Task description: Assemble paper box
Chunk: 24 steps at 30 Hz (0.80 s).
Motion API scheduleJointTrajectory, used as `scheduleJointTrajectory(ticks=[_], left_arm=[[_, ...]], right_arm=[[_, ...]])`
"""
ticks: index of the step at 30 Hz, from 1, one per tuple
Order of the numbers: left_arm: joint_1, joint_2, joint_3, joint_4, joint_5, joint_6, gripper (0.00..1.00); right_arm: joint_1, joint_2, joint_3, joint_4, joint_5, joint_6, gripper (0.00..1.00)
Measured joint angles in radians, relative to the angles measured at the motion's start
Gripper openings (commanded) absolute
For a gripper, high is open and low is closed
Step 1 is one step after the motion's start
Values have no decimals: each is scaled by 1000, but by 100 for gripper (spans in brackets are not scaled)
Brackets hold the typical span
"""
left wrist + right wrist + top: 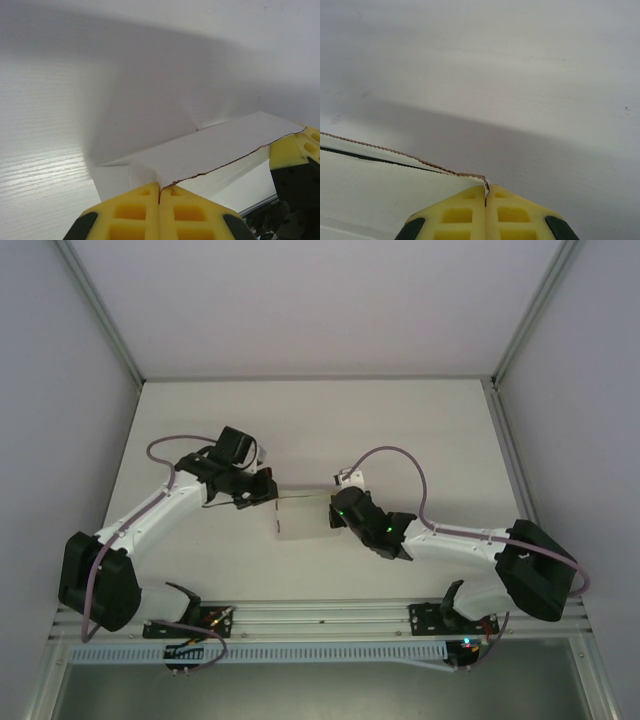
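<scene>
The box point(302, 518) is thin white paperboard, partly folded, with a ragged, brown-tinged torn edge along its top panel. It spans the gap between the left gripper point(160, 192) and the right gripper point(486, 192), each clamped on one end of that edge. From the left gripper the panel slopes away, with a small flap folded down beside it.

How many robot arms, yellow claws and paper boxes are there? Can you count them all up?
Arms: 2 (left arm, right arm)
Yellow claws: 2 (left claw, right claw)
White paper box: 1
Total: 5
</scene>
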Motion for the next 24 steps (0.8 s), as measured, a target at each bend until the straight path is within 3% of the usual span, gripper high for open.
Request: scheduleJointTrajectory(ticks=[24], left_arm=[[73, 24, 33, -46, 84, -41, 0]], right_arm=[[104, 3, -113, 246, 140, -256, 0]])
